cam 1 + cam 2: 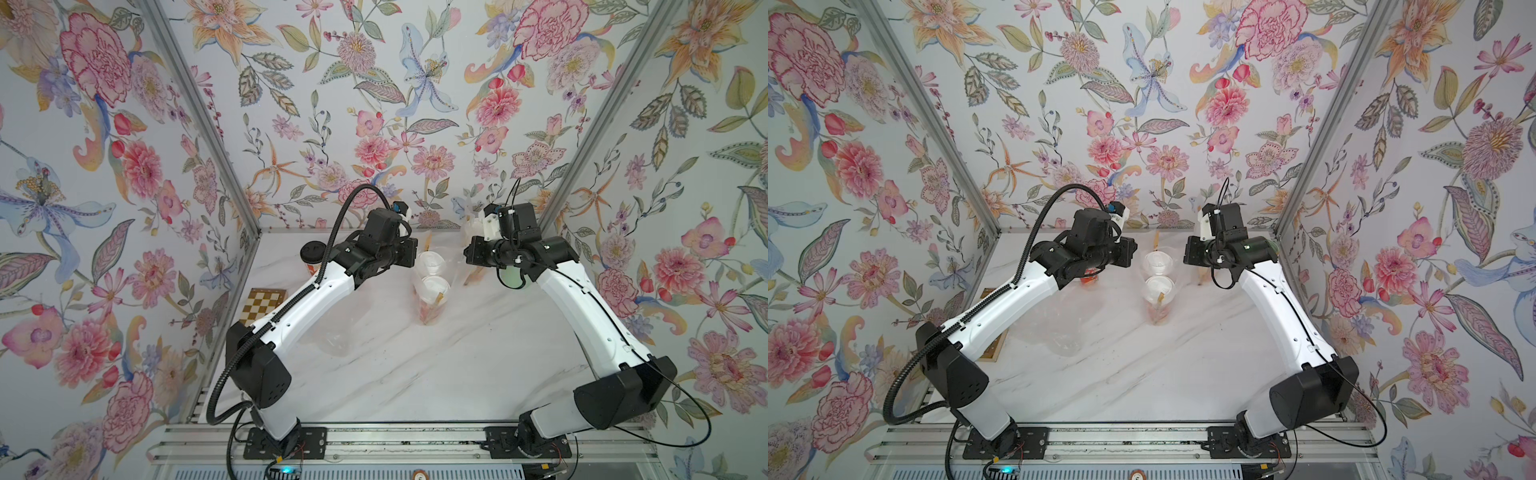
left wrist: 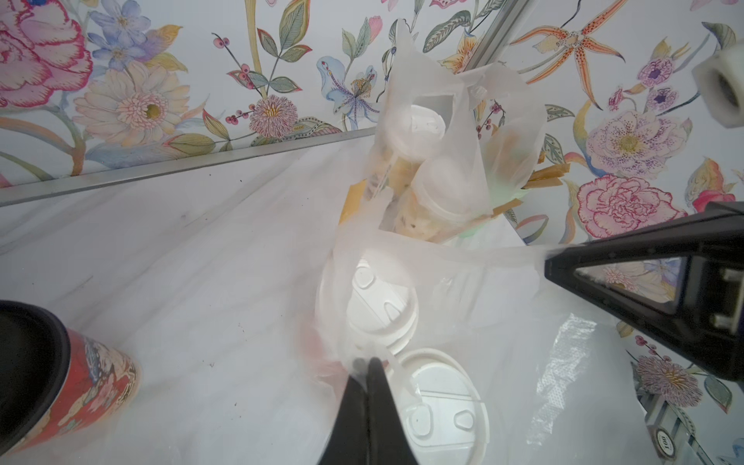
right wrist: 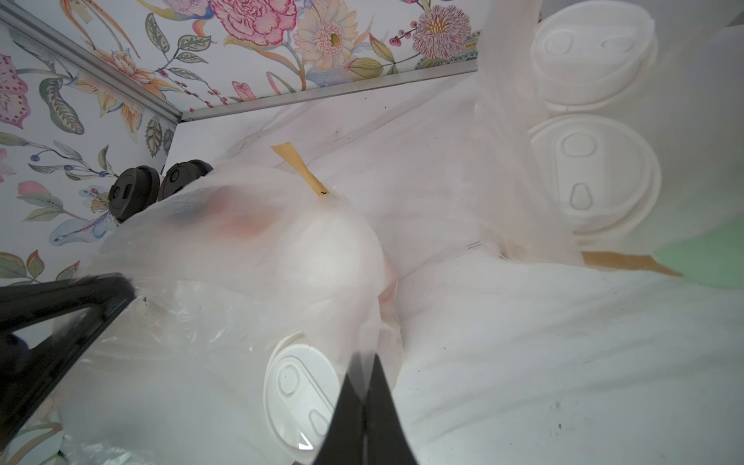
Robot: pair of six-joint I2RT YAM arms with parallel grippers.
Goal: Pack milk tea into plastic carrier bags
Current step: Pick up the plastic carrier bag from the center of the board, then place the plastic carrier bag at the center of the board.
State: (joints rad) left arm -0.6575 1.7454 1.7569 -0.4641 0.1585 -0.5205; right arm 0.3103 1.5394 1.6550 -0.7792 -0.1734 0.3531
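Left gripper (image 2: 367, 364), bottom centre, is clamped on one rim of a carrier bag (image 2: 483, 257); right gripper (image 2: 549, 263), mid-right, pinches the opposite rim. Two white-lidded cups (image 2: 380, 310) stand inside, a black-lidded cup (image 2: 96, 382) lower left. Farther, upper centre, a second carrier bag (image 2: 467, 133) holds two more.

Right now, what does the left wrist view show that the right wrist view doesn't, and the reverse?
Only the left wrist view: the red printed side of a black-lidded paper cup. Only the right wrist view: two black domed lids side by side. Both: the left claw and right claw shut on one thin transparent plastic bag, white domed lids inside it, and a second bag of white-lidded cups beyond.
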